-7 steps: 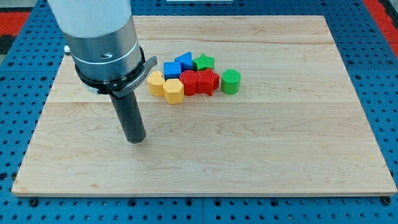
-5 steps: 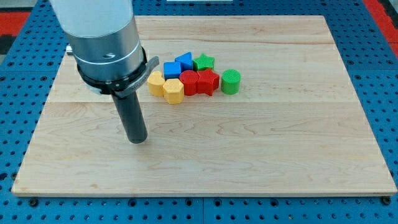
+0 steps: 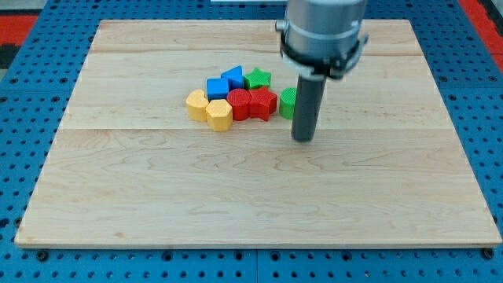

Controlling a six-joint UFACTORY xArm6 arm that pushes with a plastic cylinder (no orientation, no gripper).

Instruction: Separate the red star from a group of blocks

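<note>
The red star (image 3: 265, 102) sits in a tight cluster on the wooden board (image 3: 157, 196), touching a red cylinder (image 3: 240, 103) on its left. A green cylinder (image 3: 288, 103) is just to its right, partly hidden by my rod. A green star (image 3: 257, 79) lies above it, beside two blue blocks (image 3: 224, 82). Two yellow blocks (image 3: 209, 109) sit at the cluster's left. My tip (image 3: 303, 138) rests on the board just below and right of the green cylinder, to the lower right of the red star.
The board sits on a blue perforated table (image 3: 23, 79). The arm's grey body (image 3: 323, 31) hangs over the board's upper right part.
My rod has moved from the left of the cluster across to its right side, now beside the green cylinder. The blocks have not moved.
</note>
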